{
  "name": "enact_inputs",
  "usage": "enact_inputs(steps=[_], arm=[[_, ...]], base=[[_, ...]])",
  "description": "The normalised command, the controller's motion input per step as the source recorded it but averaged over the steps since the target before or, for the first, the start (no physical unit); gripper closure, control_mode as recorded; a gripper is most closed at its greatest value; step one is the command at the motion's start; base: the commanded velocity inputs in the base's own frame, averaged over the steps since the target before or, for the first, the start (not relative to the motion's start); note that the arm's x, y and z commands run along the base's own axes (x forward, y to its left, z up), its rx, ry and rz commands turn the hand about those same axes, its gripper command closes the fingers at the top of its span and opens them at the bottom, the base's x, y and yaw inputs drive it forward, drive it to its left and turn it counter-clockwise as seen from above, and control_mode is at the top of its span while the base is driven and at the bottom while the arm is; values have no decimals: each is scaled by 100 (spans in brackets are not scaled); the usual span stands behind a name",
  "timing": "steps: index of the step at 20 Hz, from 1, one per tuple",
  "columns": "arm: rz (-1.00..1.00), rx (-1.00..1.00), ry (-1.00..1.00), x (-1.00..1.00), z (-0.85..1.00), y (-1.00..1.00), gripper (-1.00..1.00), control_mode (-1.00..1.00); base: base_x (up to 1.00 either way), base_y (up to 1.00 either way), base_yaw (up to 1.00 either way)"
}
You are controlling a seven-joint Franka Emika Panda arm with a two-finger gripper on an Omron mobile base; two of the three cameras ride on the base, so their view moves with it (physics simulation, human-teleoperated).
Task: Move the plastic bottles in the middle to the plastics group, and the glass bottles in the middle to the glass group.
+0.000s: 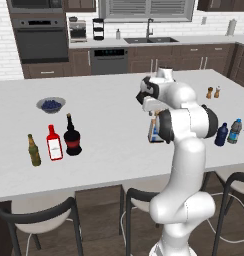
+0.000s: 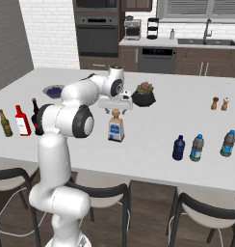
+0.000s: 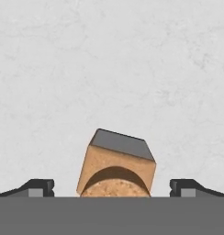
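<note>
Gripper: the gripper [image 2: 115, 107] hung directly above the pale squarish bottle [image 2: 116, 128], pointing straight down; the hand view showed its two fingertips [image 3: 38, 187] spread wide, one on each side of the tan stopper [image 3: 116, 172], touching neither and holding nothing.
Reason for pose: the spread stance looked like preparation for a top-down descent onto the stopper or neck (a judgement, since no contact showed).
Pale squarish bottle: it stood upright on the white counter [image 2: 153, 125], in the middle, well apart from both groups.
Glass group: the olive-brown bottle [image 1: 34, 150] and the red bottle [image 1: 54, 143] stood side by side near the left end of the counter.
Black bottle: the squat black bottle [image 1: 72, 136] stood just beside the red bottle, so it appeared to be sorted already.
Plastics group: two blue-capped bottles [image 2: 197, 148] stood near the right front edge (one apart from the other).
Navy bottle: the dark navy bottle [image 2: 178, 147] stood just beside the nearer blue-capped bottle, apparently in place.
Remaining work: by this layout, the pale squarish bottle was the one item left between the groups.
Risk: the bottle was tall with a rounded stopper; an off-centre pinch could tip it.
Bystanders: a bowl of blue fruit [image 1: 50, 104], a potted plant [image 2: 144, 94] and two shakers [image 2: 219, 103] sat farther back, clear of the likely carry path.
</note>
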Motion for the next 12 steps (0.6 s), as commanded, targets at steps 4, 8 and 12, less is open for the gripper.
enact_inputs(steps=[4, 8, 12], arm=[[0, 0, 0, 0, -24, 0, -100, -100], [0, 0, 3, 0, -15, 0, -100, -100], [0, 0, 2, 0, 0, 0, 100, -100]], base=[[0, 0, 0], [0, 0, 0], [0, 0, 0]])
